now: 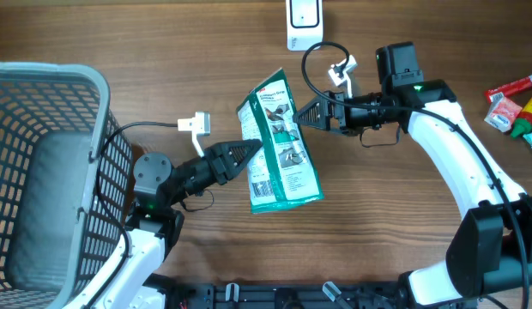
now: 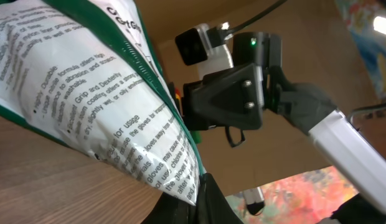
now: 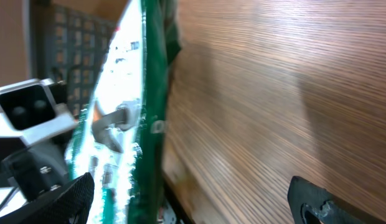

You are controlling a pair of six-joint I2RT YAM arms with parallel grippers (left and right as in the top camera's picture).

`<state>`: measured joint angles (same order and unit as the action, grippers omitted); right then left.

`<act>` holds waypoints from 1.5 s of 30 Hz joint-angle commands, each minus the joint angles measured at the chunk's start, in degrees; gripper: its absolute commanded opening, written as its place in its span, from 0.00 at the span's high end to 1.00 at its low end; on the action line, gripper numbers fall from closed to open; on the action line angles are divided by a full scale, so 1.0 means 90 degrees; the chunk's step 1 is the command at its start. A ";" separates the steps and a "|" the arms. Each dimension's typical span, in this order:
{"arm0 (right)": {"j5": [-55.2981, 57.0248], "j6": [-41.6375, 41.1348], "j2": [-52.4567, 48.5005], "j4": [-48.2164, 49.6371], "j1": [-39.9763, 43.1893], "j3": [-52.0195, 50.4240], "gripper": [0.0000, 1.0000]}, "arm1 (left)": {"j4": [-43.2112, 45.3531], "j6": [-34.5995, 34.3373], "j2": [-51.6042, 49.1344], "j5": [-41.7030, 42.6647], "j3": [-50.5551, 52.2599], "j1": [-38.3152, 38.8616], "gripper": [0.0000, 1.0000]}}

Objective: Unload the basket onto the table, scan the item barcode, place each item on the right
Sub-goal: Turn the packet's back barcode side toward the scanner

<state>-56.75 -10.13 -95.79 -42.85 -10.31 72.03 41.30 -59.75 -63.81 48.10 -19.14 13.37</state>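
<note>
Wooden desk is filling the overhead view. A grey plastic basket is sitting at its left side, a white device at the far edge and a few colourful packets at the right edge. The green-and-white glove packet is held up above mid-desk between the two arms, long side running near to far. In the right wrist view it is standing up on edge rather than lying flat. Left claw is pinching the packet's left edge, jaws closed tight on it. Right claw is hanging at the packet's upper right edge with its jaws spread wide and that edge between them, not yet gripped. Printed usage text is facing the left wrist camera.
</note>
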 commanded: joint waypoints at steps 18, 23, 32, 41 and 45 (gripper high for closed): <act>-0.1076 -0.0709 -0.0590 0.0279 -0.0974 -0.0017 0.58 | 0.0097 0.0619 0.0053 -0.0187 -0.0066 -0.0041 0.96; -0.1982 -0.0121 -0.0583 0.0243 -0.0967 -0.0017 0.96 | 0.0005 0.0622 0.0053 -0.0350 -0.0066 -0.0041 0.94; -0.2251 0.0542 -0.0187 -0.0294 0.0143 -0.0015 0.95 | -0.1744 0.1124 0.0053 -0.0600 -0.0066 -0.0041 0.00; -0.3130 0.1260 0.0449 -0.1734 0.0355 -0.0015 0.95 | -0.2739 0.1117 0.0051 -0.1457 -0.0066 -0.0041 0.00; -0.2897 0.1421 0.0600 -0.1746 0.0350 -0.0015 0.96 | -0.3019 0.1120 0.0051 -0.1583 -0.0066 -0.0041 0.00</act>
<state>-82.28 -0.86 -92.71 -58.54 -6.87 71.92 16.12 -51.05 -63.70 37.08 -19.40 13.39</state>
